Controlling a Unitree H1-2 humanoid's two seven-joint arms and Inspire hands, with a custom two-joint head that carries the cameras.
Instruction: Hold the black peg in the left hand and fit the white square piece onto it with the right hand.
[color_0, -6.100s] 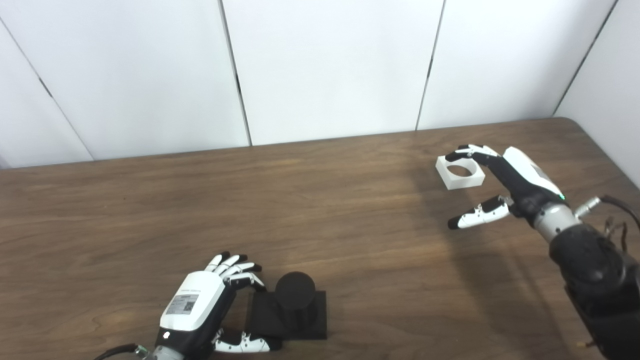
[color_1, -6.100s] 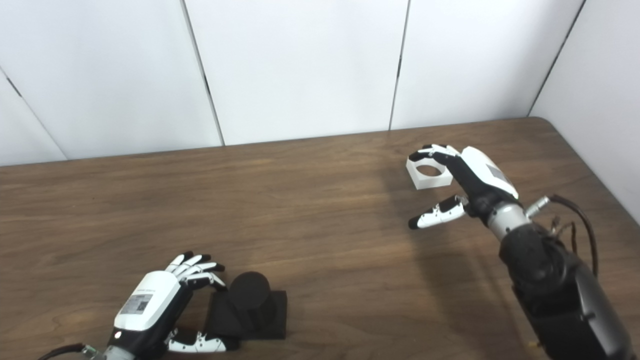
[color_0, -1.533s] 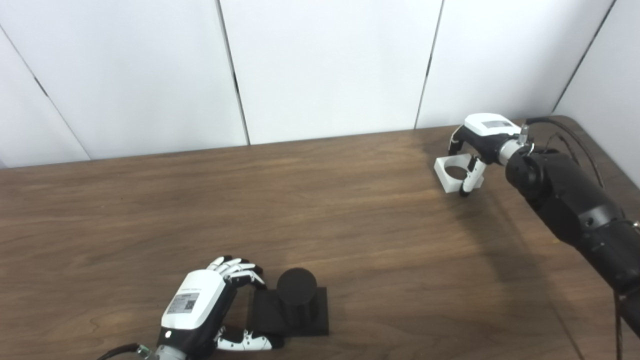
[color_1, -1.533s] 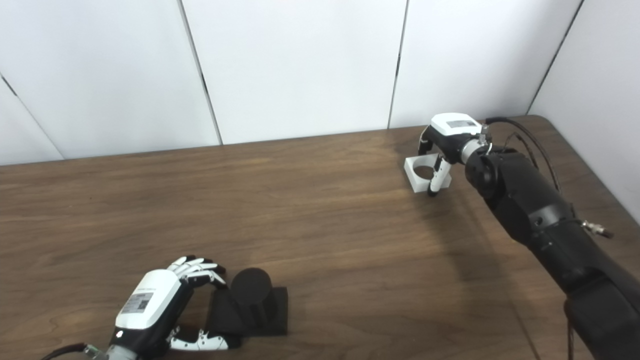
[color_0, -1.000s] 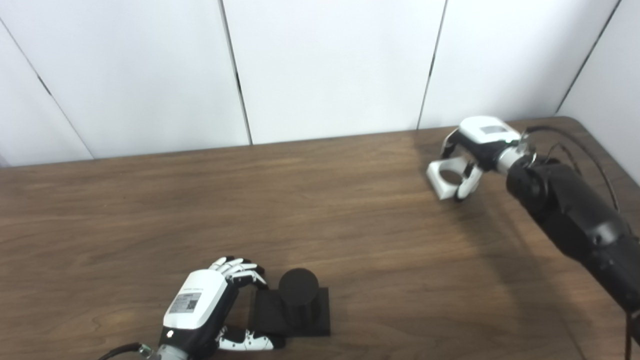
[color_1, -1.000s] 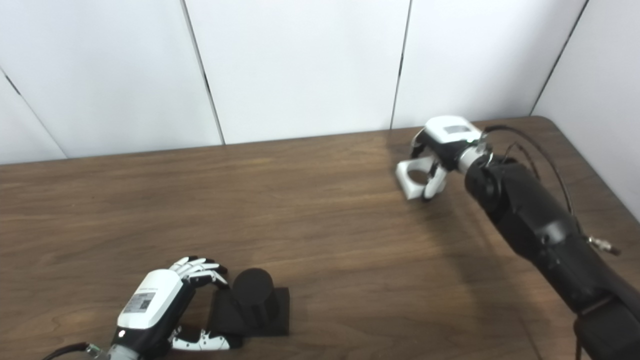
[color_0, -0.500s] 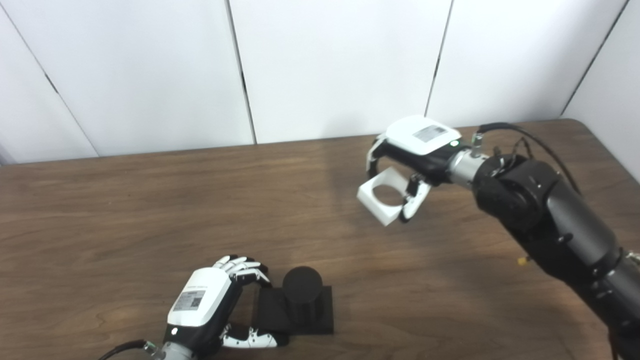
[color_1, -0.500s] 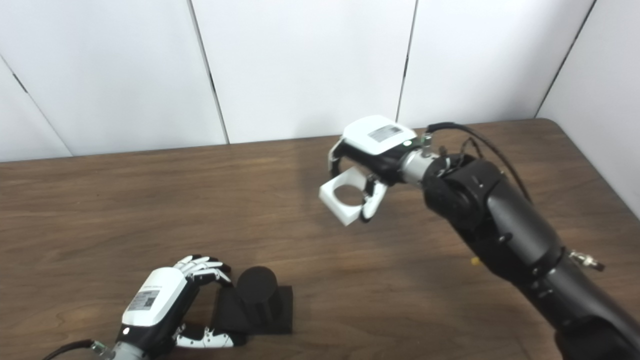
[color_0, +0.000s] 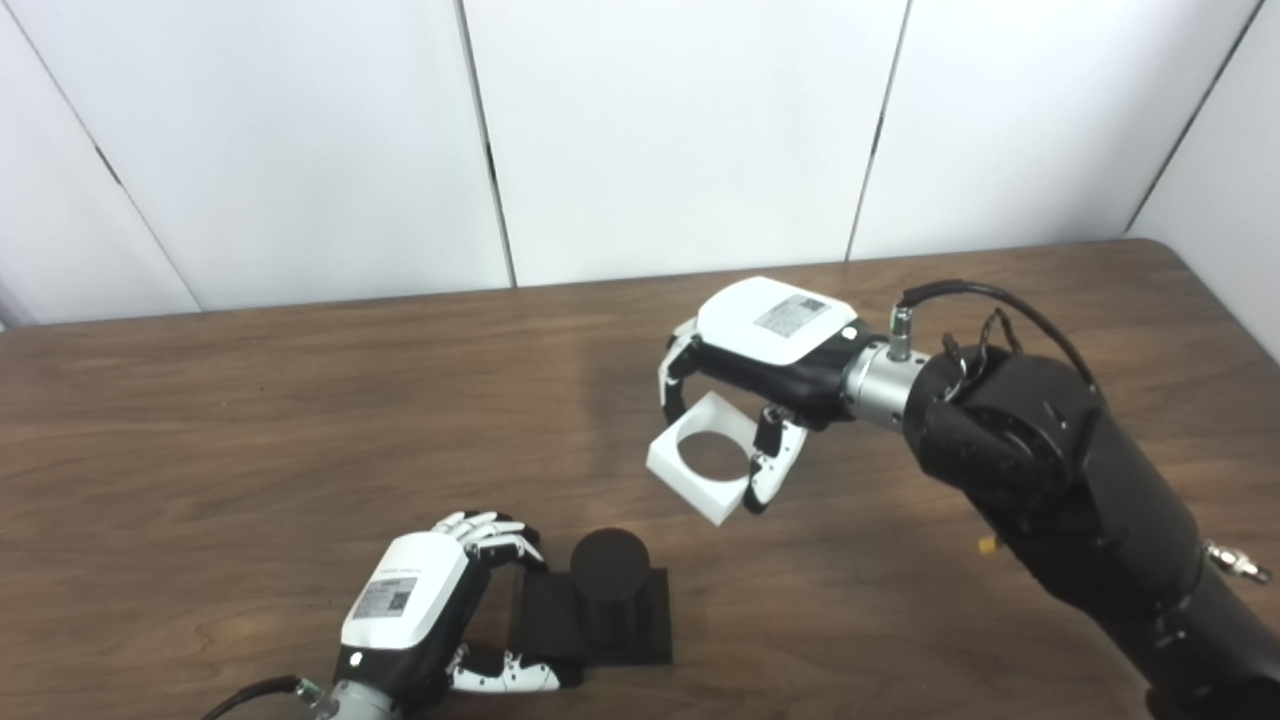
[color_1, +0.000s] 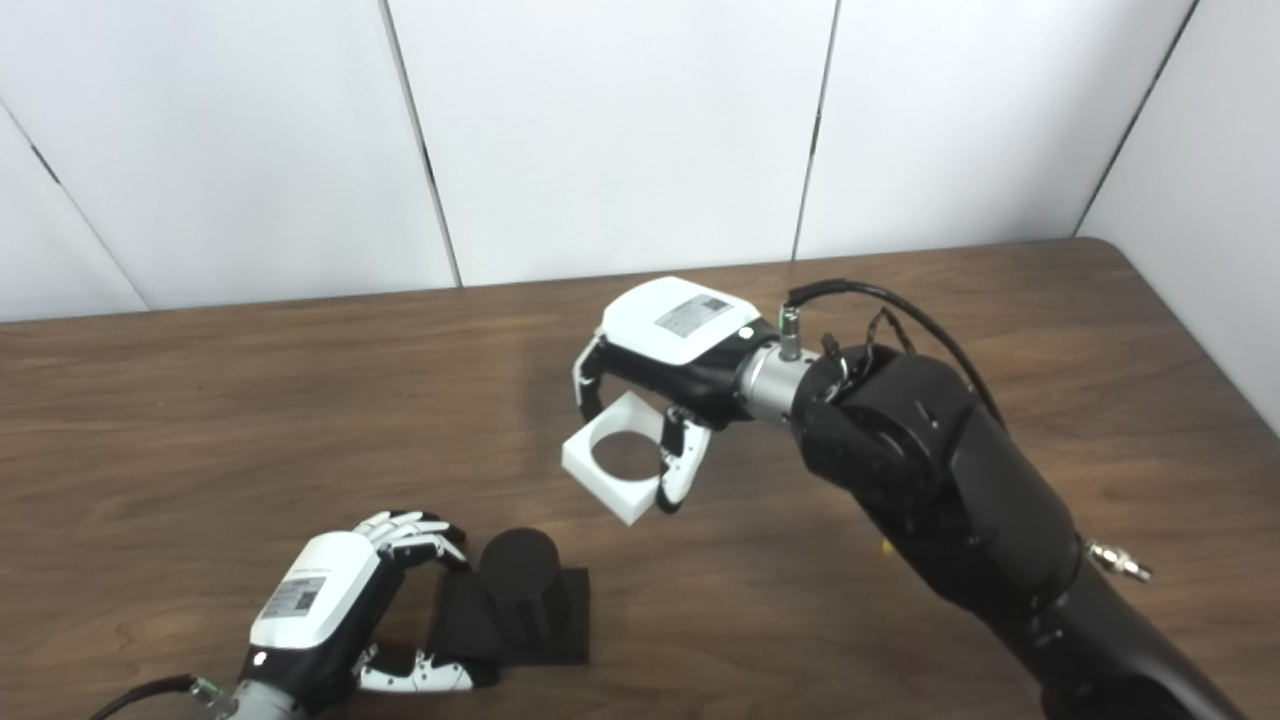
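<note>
A black peg (color_0: 609, 570), a round post on a square black base, stands on the table near the front edge. My left hand (color_0: 420, 610) grips the left side of that base, fingers curled over its far corner and thumb along its near edge. My right hand (color_0: 765, 345) is shut on the white square piece (color_0: 704, 470), which has a round hole through it. The piece hangs in the air, tilted, up and to the right of the peg and apart from it.
The brown wooden table (color_0: 250, 420) stretches out to the left and back. White wall panels (color_0: 680, 130) stand behind its far edge. My dark right forearm (color_0: 1060, 500) crosses the right side of the table.
My right hand closed on the white square piece at the back right, lifted it, and has carried it left and toward the peg. The left hand stays on the peg's base.
</note>
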